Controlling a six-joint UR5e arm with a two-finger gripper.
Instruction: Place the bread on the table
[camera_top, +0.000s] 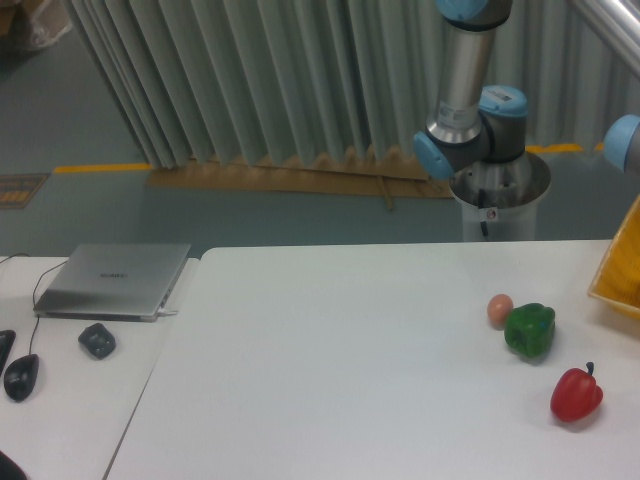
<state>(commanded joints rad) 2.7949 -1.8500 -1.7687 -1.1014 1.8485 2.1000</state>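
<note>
Bread not visible anywhere; probably off right edge with my claw, also out of frame, so grip state was impossible to tell. Table (330, 390) held green pepper (529, 331), peach ball (500, 309), red pepper (576, 394). Yellow bin (620, 275) at right edge, likely bread's source.

Table (330, 380): the white top is bare across the centre and left part of the frame; a gripper could pass there freely.
Right side, lower: three small things stand close together, a peach ball (500, 309) touching a green pepper (529, 331), and a red pepper (576, 394) a little apart below them.
Right edge: a yellow container (618, 270) is over the table border.
Upper right: the arm base (500, 195) stands behind the table's far edge.
Left: the adjoining desk carries a laptop (113, 280), a dark mouse (21, 376) and a small dark object (97, 340).
</note>
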